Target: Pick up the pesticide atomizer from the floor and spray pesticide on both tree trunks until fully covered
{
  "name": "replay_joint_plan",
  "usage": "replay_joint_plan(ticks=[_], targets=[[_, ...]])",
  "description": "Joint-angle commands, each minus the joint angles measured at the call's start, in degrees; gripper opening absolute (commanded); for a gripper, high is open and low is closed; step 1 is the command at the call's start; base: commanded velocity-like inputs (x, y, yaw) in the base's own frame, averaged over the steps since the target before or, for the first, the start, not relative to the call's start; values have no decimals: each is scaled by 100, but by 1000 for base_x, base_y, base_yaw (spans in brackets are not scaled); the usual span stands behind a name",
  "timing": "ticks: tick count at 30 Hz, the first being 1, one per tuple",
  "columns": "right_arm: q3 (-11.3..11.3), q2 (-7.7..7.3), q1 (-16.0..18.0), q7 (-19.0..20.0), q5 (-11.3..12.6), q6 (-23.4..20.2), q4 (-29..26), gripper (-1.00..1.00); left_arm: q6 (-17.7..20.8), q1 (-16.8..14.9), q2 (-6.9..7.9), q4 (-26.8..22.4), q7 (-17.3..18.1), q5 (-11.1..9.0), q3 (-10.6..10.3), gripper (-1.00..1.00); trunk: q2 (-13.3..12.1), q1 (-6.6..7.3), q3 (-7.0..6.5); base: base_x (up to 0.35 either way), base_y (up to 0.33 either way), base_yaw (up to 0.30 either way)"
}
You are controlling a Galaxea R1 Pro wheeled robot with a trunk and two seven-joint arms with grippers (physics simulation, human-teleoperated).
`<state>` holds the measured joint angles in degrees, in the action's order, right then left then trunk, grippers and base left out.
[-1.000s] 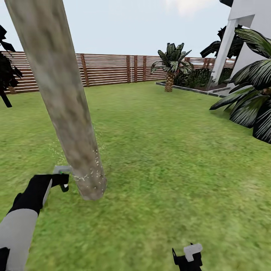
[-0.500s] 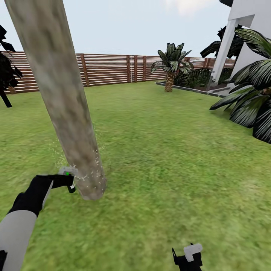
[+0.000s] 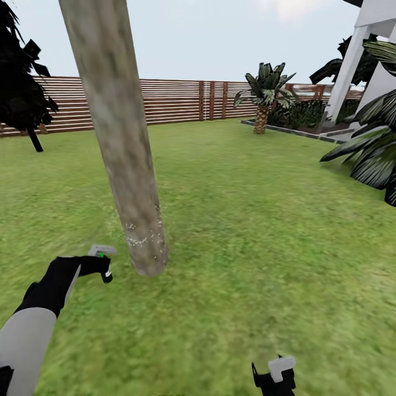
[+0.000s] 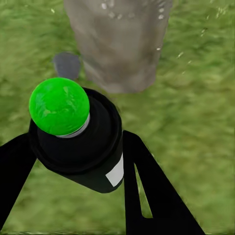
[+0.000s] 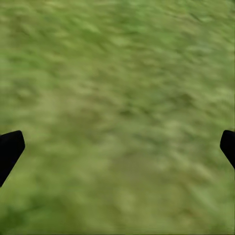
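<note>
The pesticide atomizer (image 4: 78,142), a black canister with a round green cap, sits clamped between the two black fingers (image 4: 147,191) of the left gripper (image 3: 102,269). In the head view the atomizer (image 3: 102,253) shows a black body and a spot of green, held low beside the foot of the tree trunk (image 3: 122,143), on the side away from the white building, close to the bark but not touching it. The trunk is a thick cylinder of mottled grey-brown bark, leaning slightly and rising out of the frame. Fine white specks of pesticide (image 3: 144,237) dot its lowest part in a loose band; the bark higher up looks bare. In the left wrist view the trunk's base (image 4: 120,44) stands just past the green cap, with white specks near its upper edge and a few on the grass around it.

The right gripper (image 3: 274,375) hangs low over the lawn (image 3: 247,220), well apart from the trunk on the building side. Its fingertips (image 5: 11,149) stand wide apart with only grass between them.

Beyond the trunk, a brown slatted fence (image 3: 181,100) rings the lawn. A short palm (image 3: 264,93) stands by the fence toward the white building (image 3: 374,49), and large palm fronds (image 3: 368,148) reach in in front of that building. A dark tree (image 3: 25,93) stands on the trunk's opposite side.
</note>
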<state>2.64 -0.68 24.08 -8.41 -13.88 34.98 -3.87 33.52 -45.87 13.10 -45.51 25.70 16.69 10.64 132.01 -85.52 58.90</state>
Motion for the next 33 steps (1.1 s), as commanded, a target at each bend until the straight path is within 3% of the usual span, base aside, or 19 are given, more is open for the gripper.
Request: replay_joint_plan(ticks=[1,7,10,12,13,16,17,19,20,22,24,26,28,33], targets=[[0,-1,0,0,-1,0,0,100,-2,0,-10,11,-8,13,-18,-100,0,0,0,-12,0,179],[-1,-2,0,-2,-1,0,0,100,75,-105,-79,-316,-135,-33,-45,-100,0,0,0,-2,0,24],[-1,-2,0,-3,-1,0,0,100,639,-504,-121,-486,-110,-46,-54,-100,0,0,0,0,0,0],[-1,-2,0,-3,-1,0,0,100,717,-538,-135,-544,-96,-26,-79,-100,0,0,0,0,0,0],[-1,-2,0,-1,-1,0,0,100,712,-525,-135,-556,-92,-18,-116,-100,0,0,0,0,0,0],[-1,-2,0,1,-1,0,0,100,757,-560,-180,-563,-104,-23,-516,-100,0,0,0,0,0,0],[-1,-2,0,1,-1,0,0,100,763,-583,-207,-564,-105,-39,-578,-100,0,0,0,0,0,0],[-1,-2,0,-2,-1,0,0,100,776,-599,-405,-589,-94,-51,-641,-100,0,0,0,0,0,0],[-1,-4,0,-2,-1,0,0,100,777,-592,-406,-598,-90,-51,-641,-100,0,0,0,0,0,0],[-1,-2,0,-3,-1,0,0,100,772,-562,-380,-607,51,-47,-621,-100,0,0,0,0,0,0],[-1,-4,0,-2,-1,0,0,100,740,-520,-167,-791,616,-36,-566,-100,0,0,0,0,0,0],[-1,-6,0,-1,-1,0,0,100,698,-473,-45,-1023,813,-16,-446,-100,0,0,0,0,0,0],[-1,-8,0,-2,-1,0,0,100,670,-444,6,-1111,908,-20,-366,-100,0,0,0,0,0,0],[-1,-8,0,-1,-1,0,0,100,684,-448,-10,-1142,1050,-28,-401,-100,0,0,0,19,0,0]])
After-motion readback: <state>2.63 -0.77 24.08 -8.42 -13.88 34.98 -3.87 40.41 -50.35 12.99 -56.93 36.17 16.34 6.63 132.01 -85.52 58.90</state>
